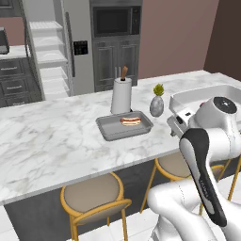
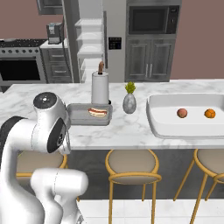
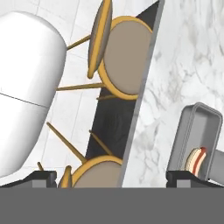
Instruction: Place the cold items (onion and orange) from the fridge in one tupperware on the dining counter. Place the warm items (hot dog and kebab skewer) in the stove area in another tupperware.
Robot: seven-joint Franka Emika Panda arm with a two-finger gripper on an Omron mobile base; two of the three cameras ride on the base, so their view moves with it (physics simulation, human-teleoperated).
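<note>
A grey tupperware (image 1: 107, 129) (image 2: 77, 114) (image 3: 199, 127) sits on the marble dining counter (image 1: 52, 136) and holds the hot dog (image 1: 130, 121) (image 2: 97, 112) (image 3: 195, 160). To its right, a larger white tupperware (image 2: 194, 127) (image 1: 188, 96) contains the onion (image 2: 182, 113) and the orange (image 2: 210, 113). My gripper (image 3: 113, 178) (image 1: 175, 129) hangs open and empty over the counter's front edge, just right of the grey tupperware, touching nothing. The kebab skewer is out of view.
A paper towel roll (image 1: 121, 94) (image 2: 99, 86) and a small vase with a plant (image 1: 156, 104) (image 2: 129, 103) stand behind the tupperwares. Gold-legged stools (image 1: 92, 193) (image 2: 131, 162) (image 3: 127, 59) line the counter front. The open fridge (image 1: 49, 52) and the stove (image 2: 22, 61) are beyond.
</note>
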